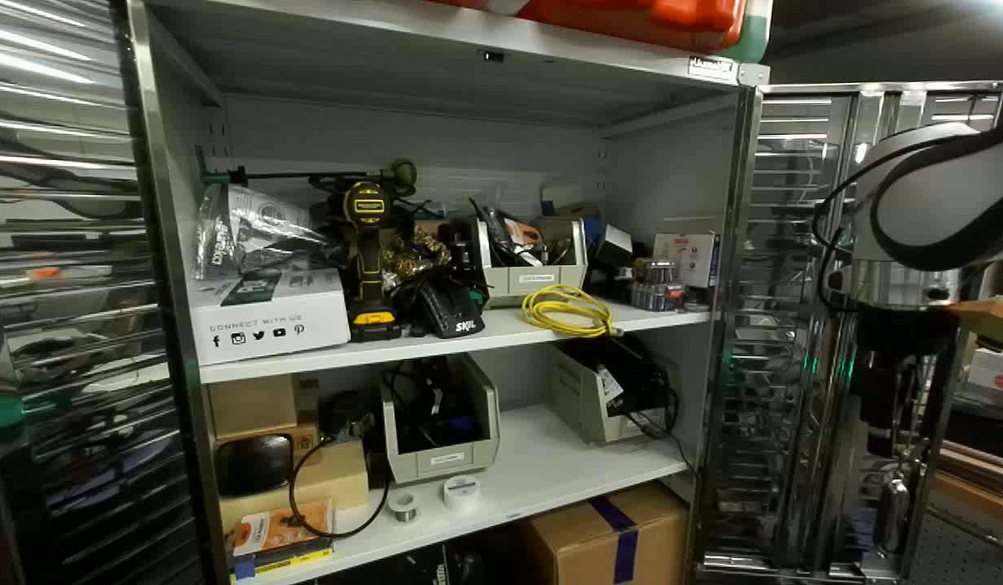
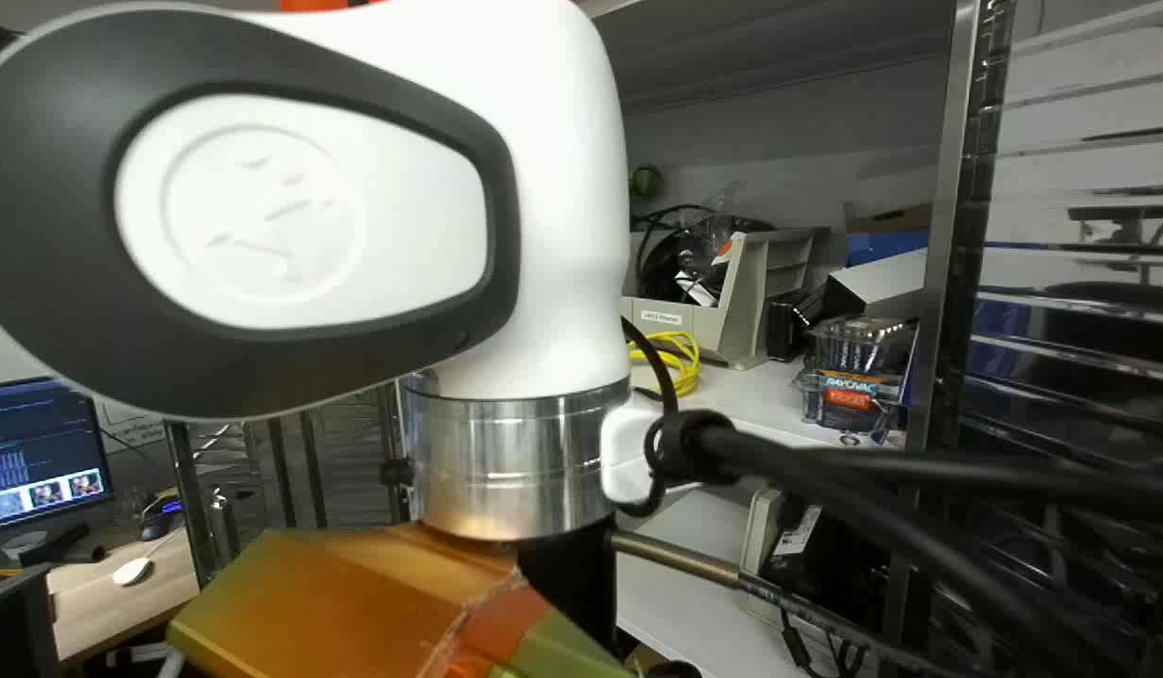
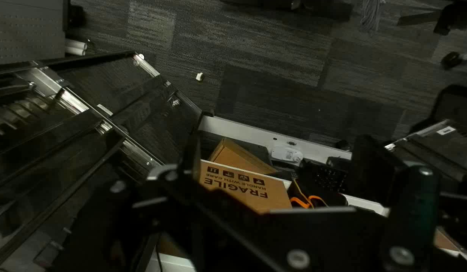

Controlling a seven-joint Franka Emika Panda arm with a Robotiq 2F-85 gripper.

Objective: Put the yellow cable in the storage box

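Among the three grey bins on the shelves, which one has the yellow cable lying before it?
The bin on the upper shelf: the yellow cable lies before its labelled front. The other two bins stand on the shelf below.

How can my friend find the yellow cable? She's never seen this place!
Find the open cabinet, then its top inside shelf. Near its front edge, in front of a pale labelled bin, sits the yellow cable. It's the only loose, bright yellow coil there.

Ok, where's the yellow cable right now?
In an exterior view, the yellow cable lies right of centre, at the front edge of the upper shelf, just in front of that shelf's grey bin and left of the battery pack.
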